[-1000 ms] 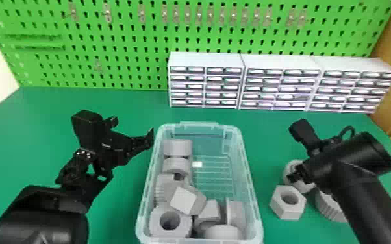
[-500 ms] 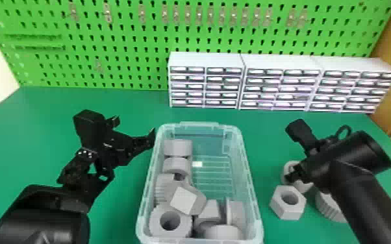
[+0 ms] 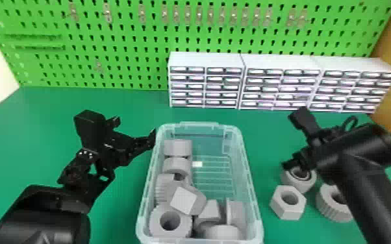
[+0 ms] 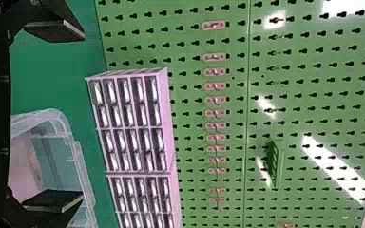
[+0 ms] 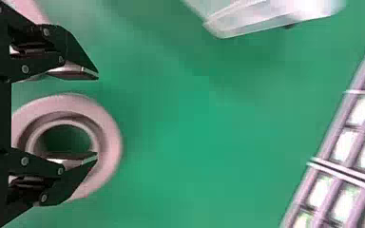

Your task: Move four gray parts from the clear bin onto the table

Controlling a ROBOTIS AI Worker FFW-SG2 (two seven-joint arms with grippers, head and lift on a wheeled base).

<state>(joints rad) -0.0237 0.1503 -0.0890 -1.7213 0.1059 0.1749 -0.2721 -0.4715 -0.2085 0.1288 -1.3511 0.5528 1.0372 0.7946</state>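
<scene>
Fingers stand apart on both grippers with nothing between them: the left gripper (image 3: pixel 153 136) is beside the far left wall of the bin, and the right gripper (image 3: pixel 293 164) is over a round ring (image 3: pixel 294 187) on the table (image 3: pixel 42 129). Across the back I see a green pegboard (image 3: pixel 84 48), and before it three white drawer units (image 3: pixel 208 60) in a row, their pale strips too small to read.

Nearer me sits the clear bin (image 3: pixel 251 181), gray parts (image 3: pixel 177 147) piled along its left side and near end, its slatted floor bare toward the far right. One part with a flat square face (image 3: pixel 183 200) lies tilted on top. Right of the bin, a ribbed ring (image 3: pixel 329 206), partly behind the right arm, the round ring and a hex nut (image 3: pixel 284 209) lie on the table. From the right wrist, one finger overlaps the ring's stepped hole; the left wrist view catches a small green rack (image 4: pixel 274 164) on the pegboard.
</scene>
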